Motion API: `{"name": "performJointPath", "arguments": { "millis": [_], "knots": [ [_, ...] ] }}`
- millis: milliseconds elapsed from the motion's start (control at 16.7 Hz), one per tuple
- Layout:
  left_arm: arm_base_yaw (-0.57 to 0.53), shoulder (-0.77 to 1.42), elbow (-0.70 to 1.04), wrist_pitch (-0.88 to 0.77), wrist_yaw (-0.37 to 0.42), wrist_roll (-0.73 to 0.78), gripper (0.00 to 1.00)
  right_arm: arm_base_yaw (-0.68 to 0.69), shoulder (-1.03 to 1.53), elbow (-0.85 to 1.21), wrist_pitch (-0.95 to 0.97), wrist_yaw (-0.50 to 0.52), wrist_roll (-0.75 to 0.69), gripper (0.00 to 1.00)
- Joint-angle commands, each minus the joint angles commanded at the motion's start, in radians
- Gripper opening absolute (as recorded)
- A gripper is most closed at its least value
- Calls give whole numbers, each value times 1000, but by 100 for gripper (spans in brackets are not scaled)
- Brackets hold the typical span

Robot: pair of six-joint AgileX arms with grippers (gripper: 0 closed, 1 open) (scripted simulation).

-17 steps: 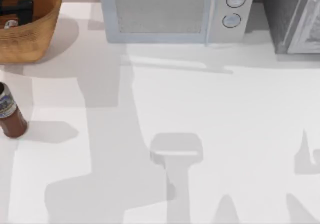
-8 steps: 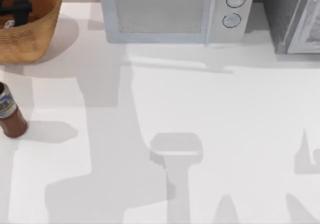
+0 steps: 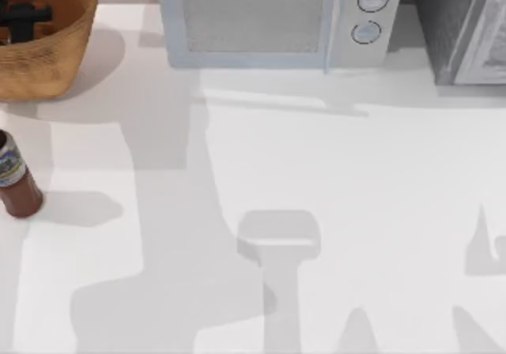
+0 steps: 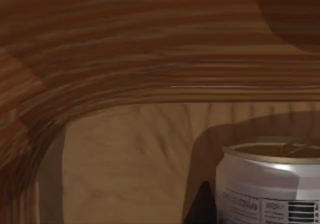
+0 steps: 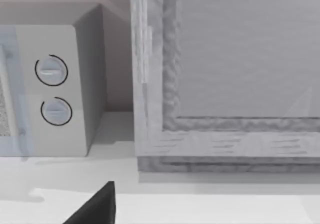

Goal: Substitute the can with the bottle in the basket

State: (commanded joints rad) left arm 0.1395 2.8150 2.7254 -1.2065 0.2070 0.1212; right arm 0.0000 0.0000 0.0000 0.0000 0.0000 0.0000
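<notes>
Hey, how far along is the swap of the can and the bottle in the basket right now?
Nothing is finished yet. In hand: the left end effector is down inside the basket, right by the can, which sits on the basket's floor. Whether it has gripped the can is unclear. Left to do: lift the can out, then move the bottle, standing on the table in front of the basket, into it.

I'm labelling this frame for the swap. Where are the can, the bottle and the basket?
can (image 4: 267, 184): left wrist view, on its white side wall below the gold rim.
bottle (image 3: 16, 184): top view, on its reddish-brown body.
basket (image 3: 59, 54): top view, on its tan outer wall.
</notes>
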Motion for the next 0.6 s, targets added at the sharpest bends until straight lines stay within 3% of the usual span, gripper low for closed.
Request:
{"name": "performJointPath", "arguments": {
  "millis": [600],
  "knots": [
    [3, -32, 10, -1, 0, 2, 0, 0, 0, 0, 0, 0, 0, 100]
  ]
}}
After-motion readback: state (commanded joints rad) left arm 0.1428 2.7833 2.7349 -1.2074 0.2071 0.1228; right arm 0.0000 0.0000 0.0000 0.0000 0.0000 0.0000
